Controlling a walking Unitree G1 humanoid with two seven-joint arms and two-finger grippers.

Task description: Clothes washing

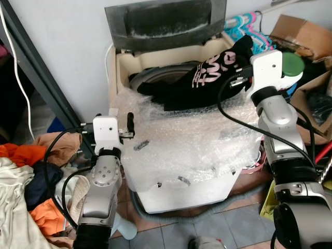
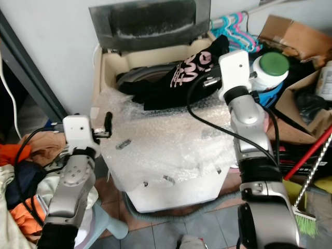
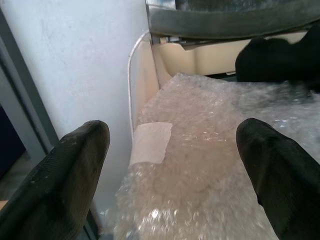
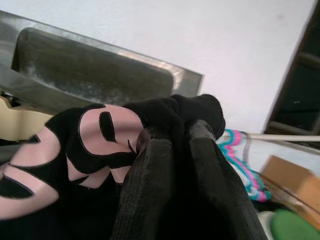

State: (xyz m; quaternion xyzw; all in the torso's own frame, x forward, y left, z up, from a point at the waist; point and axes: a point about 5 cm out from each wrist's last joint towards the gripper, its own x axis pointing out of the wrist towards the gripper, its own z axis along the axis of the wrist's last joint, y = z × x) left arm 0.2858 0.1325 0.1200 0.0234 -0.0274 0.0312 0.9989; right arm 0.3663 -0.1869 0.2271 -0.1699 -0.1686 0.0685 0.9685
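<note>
The right gripper (image 4: 172, 137) is clenched on a black garment (image 1: 207, 72) that hangs over the open washing machine (image 1: 155, 62). Bubble wrap (image 1: 192, 140) covers the machine's top in front of the left gripper (image 3: 175, 165), whose fingers stand apart. A clothes pile (image 1: 26, 181) lies beside this arm.

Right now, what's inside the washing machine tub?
The black garment with pink lettering drapes over the tub's rim, pinched in the right hand. It covers part of the opening, so the tub's inside is only partly visible.

Garment (image 1: 207, 78) draped over washer (image 1: 181, 187) opening, clothes pile (image 1: 26, 181) left, boxes (image 1: 303, 36) right
</note>
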